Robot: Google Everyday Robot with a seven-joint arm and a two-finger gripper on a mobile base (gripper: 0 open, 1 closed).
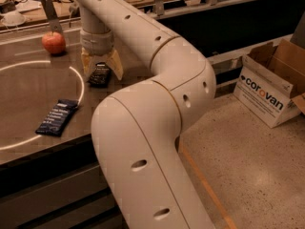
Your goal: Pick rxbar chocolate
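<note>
The rxbar chocolate (98, 74) is a small black-wrapped bar with white lettering, lying flat on the dark table (28, 99) near its right side. My gripper (101, 72) hangs straight over it, open, with one yellowish finger (87, 64) on the bar's left and the other finger (116, 64) on its right. The fingertips are down at about the bar's level and straddle it. The dark blue wrapped bar (57, 117) lies apart, lower left on the table.
A red apple (53, 42) sits behind and left of the gripper. A white ring of light arcs across the table. My white arm fills the middle of the view. A cardboard box (275, 87) stands on the floor at right.
</note>
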